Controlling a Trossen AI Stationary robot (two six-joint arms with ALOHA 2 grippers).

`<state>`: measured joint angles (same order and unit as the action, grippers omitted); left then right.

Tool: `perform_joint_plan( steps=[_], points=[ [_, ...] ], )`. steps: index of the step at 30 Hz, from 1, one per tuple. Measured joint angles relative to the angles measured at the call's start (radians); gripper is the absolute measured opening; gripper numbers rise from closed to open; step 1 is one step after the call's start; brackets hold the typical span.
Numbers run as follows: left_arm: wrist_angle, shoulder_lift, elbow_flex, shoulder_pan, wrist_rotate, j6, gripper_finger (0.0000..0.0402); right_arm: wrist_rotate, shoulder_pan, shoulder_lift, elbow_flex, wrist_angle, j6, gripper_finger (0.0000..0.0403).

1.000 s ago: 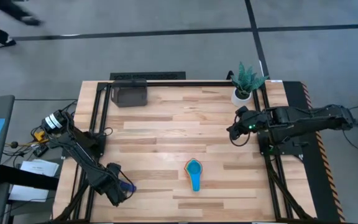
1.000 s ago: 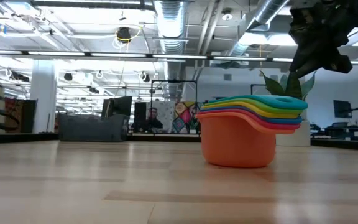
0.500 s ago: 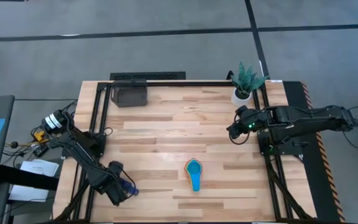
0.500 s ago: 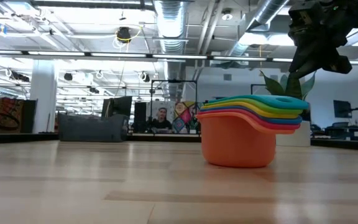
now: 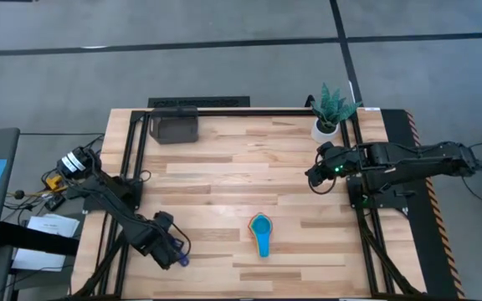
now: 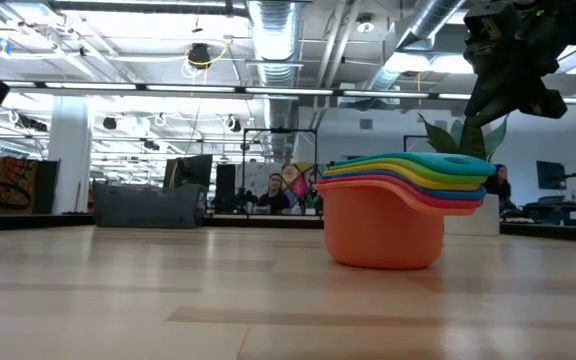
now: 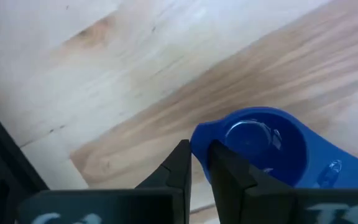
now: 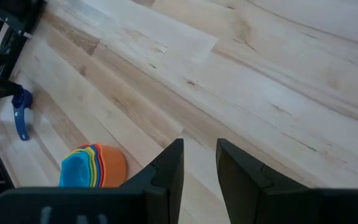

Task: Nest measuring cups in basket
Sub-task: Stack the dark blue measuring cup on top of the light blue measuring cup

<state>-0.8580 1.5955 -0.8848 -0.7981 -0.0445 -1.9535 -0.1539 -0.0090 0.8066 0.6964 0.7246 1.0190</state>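
Pale wooden planks form the tabletop, framed by black rails, with a bright workshop hall beyond it in the low view. Near the lower middle of the high view sits a nested stack of measuring cups, orange outermost and light blue on top, handles fanned together. At the upper left of the high view stands the dark grey basket; a white pot with a green plant stands at the upper right. The left gripper is at the lower left of the high view, its fingers drawn nearly together on the rim of a dark blue measuring cup, pinching the thin wall; whether the cup rests on the wood or is just clear of it cannot be told. The right gripper hovers at the right of the high view, well apart from the stack, fingers partly open and holding nothing. These cups look like light, stiff, smooth plastic, so a rim or handle pinch should suit, though it could slip or tilt.
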Motion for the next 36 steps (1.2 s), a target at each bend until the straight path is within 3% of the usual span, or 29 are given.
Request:
perform_joint_plan(
  steps=[16, 30, 36],
  points=[
    [0.003, 0.001, -0.062, 0.151, -0.024, 0.197, 0.0026, 0.025, 0.0, 0.0, 0.0, 0.0, 0.004, 0.0119],
    [0.023, 0.007, -0.344, 0.469, -0.145, 0.747, 0.0026, 0.048, 0.001, 0.0, 0.0, 0.001, 0.001, 0.0119],
    [0.187, 0.031, -0.416, 0.584, -0.15, 0.946, 0.0026, 0.05, 0.004, 0.0, 0.0, 0.044, 0.001, 0.0119]
  ],
)
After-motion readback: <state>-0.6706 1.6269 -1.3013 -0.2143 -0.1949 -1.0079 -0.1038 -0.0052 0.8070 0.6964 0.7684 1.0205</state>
